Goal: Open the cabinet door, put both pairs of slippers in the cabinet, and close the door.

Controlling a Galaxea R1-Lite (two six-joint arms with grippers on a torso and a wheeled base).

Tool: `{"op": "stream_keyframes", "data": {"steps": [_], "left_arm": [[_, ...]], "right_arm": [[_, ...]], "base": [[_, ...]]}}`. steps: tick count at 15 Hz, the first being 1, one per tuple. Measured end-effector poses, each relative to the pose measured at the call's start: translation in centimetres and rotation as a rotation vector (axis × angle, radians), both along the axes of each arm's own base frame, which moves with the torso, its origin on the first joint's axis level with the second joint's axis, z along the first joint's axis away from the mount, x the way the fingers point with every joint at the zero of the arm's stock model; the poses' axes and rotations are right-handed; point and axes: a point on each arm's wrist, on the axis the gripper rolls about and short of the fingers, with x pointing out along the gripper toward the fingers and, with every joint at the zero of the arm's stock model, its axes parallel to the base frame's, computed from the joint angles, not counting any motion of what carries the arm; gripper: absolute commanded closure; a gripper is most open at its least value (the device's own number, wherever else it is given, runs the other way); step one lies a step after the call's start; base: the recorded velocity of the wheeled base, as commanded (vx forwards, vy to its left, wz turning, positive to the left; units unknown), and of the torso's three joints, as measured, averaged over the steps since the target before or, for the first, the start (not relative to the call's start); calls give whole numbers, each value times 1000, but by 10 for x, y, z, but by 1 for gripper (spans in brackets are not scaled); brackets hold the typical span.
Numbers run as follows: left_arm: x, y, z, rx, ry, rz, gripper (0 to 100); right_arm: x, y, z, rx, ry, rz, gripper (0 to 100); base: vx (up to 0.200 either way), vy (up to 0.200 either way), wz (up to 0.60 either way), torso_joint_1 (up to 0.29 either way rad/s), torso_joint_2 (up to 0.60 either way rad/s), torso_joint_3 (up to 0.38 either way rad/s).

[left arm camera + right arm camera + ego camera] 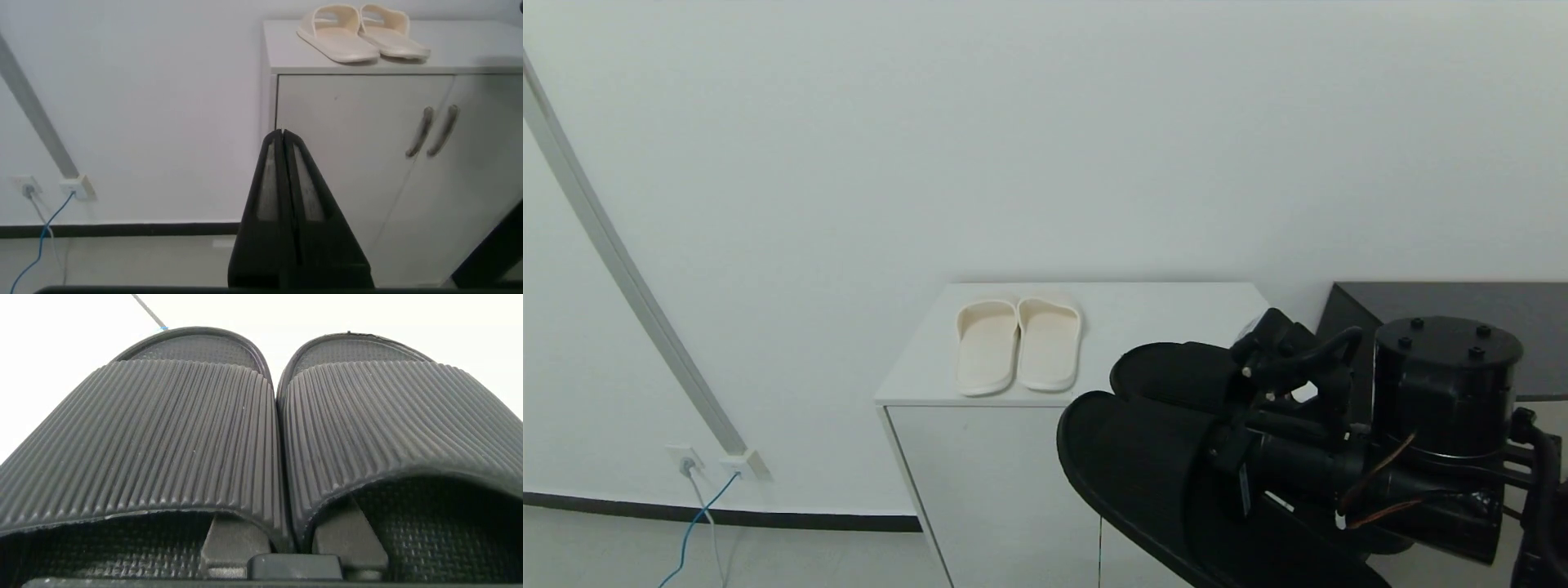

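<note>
Cream slippers (1018, 345) sat side by side on top of the white cabinet (1160, 314), seen from the head. Lower and to the right, in front of the cabinet, a pair of black slippers (1143, 457) hung in the air, held by the right claw (1241, 384). From the left wrist, the left claw (283, 143) was pressed together with nothing in it, facing the cabinet's left corner; both doors (359, 155) were shut, their two handles (433, 131) close together. From the right wrist, the claw had one finger (233, 547) under each ribbed strap, pinching the slippers' touching inner edges together.
</note>
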Motion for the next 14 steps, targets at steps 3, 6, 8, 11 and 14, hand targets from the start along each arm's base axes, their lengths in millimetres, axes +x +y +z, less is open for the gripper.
{"op": "stream_keyframes", "data": {"steps": [3,6,8,11,14], "left_arm": [[0,0,0,0,1,2,100],[0,0,0,0,0,2,100],[0,0,0,-1,1,2,100],[0,0,0,-3,1,3,100],[0,0,0,0,1,3,100]], "right_arm": [[1,1,-1,6,12,5,100],[2,2,-4,-3,18,0,100],[1,1,-5,-6,19,0,100],[1,-2,-7,-12,25,-8,100],[0,-3,-9,-17,28,-5,100]], "base": [[-67,0,0,2,2,1],[0,0,0,0,0,0],[0,0,0,0,0,0],[0,0,0,0,0,0],[0,0,0,0,0,0]]}}
